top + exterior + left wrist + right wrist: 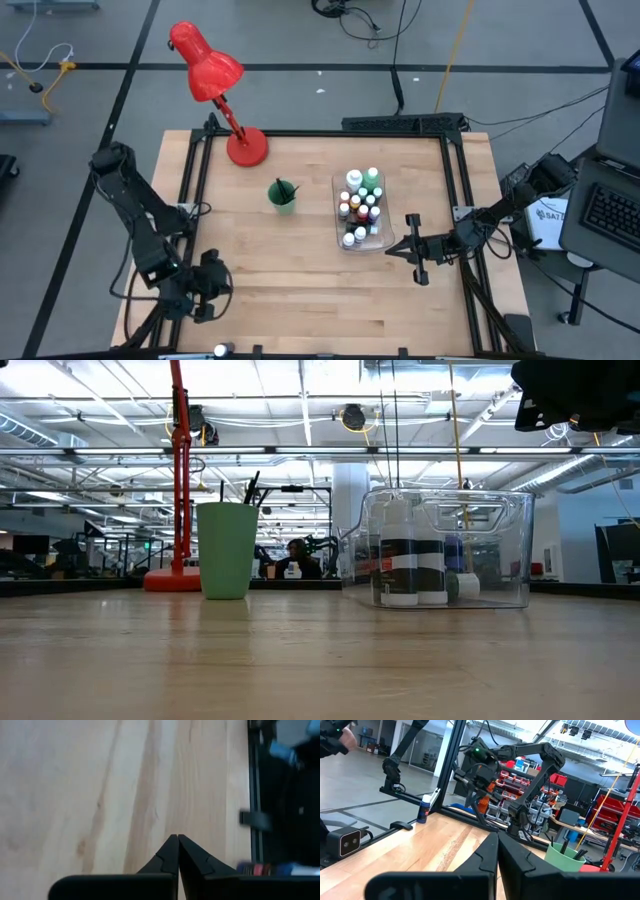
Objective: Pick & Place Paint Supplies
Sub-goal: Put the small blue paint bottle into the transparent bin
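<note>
Paint bottles (360,205), round and white-capped, fill a clear, seemingly plastic bin (337,225).

Bright ceiling lights (left wrist view blurred).

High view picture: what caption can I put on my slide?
Paint bottles fill a clear bin, brushes stand in a green cup, the right arm waiting.

A red desk lamp (215,85) stands at the wooden table's (300,260) far left corner (its round base on the wood), head tilted outward.
</note>
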Tool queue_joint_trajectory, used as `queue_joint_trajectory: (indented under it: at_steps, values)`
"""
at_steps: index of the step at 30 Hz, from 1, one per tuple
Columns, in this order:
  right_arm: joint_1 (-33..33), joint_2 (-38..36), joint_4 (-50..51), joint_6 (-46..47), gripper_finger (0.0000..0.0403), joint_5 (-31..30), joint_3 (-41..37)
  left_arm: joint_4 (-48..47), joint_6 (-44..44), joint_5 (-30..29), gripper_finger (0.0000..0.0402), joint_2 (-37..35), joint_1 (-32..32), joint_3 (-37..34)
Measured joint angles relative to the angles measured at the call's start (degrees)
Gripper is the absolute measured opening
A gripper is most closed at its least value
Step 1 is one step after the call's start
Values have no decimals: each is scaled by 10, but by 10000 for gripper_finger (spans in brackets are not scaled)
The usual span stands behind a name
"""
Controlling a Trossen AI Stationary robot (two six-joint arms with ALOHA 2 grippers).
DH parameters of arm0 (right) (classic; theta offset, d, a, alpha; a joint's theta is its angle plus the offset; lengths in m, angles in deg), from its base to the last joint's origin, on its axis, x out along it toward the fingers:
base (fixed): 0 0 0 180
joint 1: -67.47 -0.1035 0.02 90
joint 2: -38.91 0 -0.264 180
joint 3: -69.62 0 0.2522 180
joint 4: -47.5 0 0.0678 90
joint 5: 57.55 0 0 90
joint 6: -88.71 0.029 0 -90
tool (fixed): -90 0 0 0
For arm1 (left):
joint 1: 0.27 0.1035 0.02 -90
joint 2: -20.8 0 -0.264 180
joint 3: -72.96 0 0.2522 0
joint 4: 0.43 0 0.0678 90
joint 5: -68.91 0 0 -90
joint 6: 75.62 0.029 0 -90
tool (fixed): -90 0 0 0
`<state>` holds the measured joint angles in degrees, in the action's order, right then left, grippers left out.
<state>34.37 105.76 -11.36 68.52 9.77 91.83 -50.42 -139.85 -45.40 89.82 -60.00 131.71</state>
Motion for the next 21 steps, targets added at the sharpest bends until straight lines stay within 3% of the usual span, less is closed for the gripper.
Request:
queue_joint_trajectory:
  at_steps: [3,9,15,21]
  values:
    - [0,0,0,0,4,0,0,1,26,31,2,14,2,0]
    - [0,0,0,-1,4,0,0,3,43,28,16,23,2,0]
    - [0,0,0,0,4,0,0,6,41,2,25,23,6,0]
    - [0,0,0,0,4,0,0,48,59,-32,67,23,6,0]
